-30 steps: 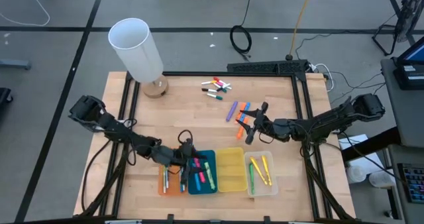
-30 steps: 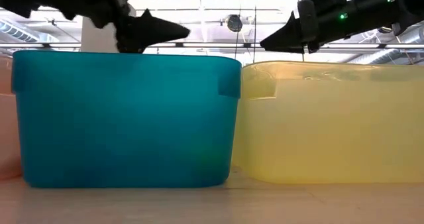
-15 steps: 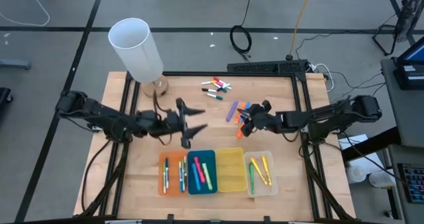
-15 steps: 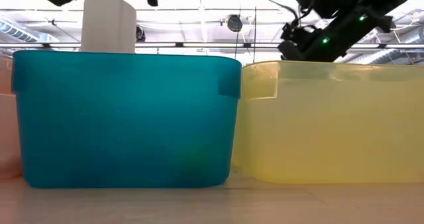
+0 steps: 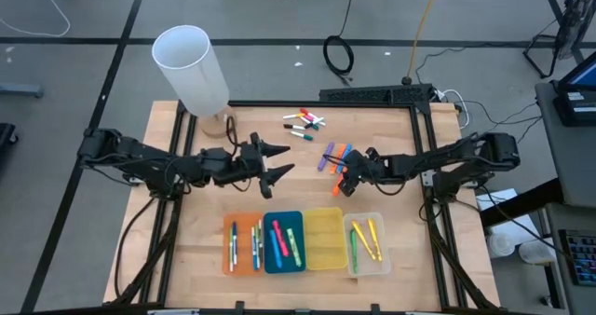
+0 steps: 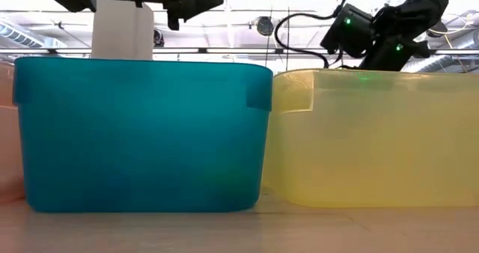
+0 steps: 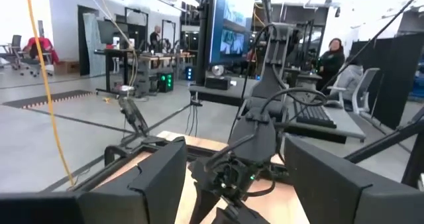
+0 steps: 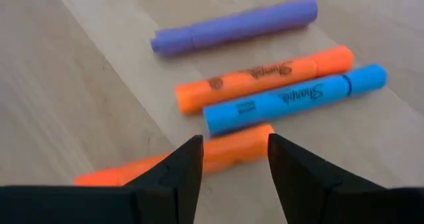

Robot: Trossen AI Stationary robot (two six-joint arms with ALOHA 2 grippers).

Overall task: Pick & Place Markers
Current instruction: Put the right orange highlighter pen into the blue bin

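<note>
From above, the left gripper (image 5: 277, 159) is held open over bare table (image 5: 186, 212), while the right gripper (image 5: 345, 171) is lowered beside loose markers (image 5: 333, 157) (more lie farther back). In the right wrist view, open fingers (image 8: 171, 174) straddle an orange marker (image 8: 228, 149).

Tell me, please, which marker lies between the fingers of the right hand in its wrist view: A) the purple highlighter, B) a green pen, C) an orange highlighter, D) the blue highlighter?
C: the right hand is lowered with its open fingers straddling an orange highlighter on the wooden table, while the blue highlighter and the purple highlighter lie farther ahead.
</note>
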